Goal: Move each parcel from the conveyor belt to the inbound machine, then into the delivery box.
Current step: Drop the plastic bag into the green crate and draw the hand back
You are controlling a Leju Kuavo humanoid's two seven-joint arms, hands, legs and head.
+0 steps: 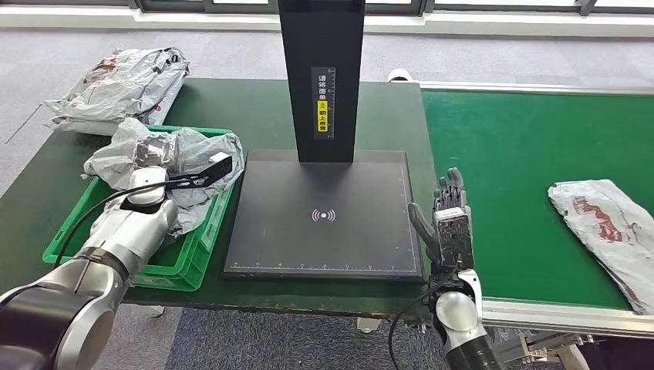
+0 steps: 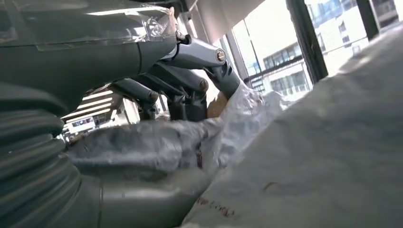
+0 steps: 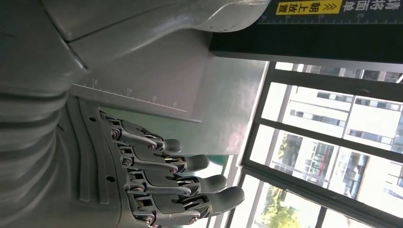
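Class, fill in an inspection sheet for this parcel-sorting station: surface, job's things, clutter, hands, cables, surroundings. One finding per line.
Surface: dark green table, with the green conveyor belt to its right.
Job's things: black inbound machine with bare plate; one grey parcel on the belt; a crumpled parcel in the green delivery box.
Clutter: a spare grey bag at the table's far left corner.
Hands: left hand releases the parcel in the box; right hand holds nothing, fingers apart, between machine and belt.
Cables: black cable along the left arm; another at the right wrist.
Surroundings: grey carpet, windows behind.
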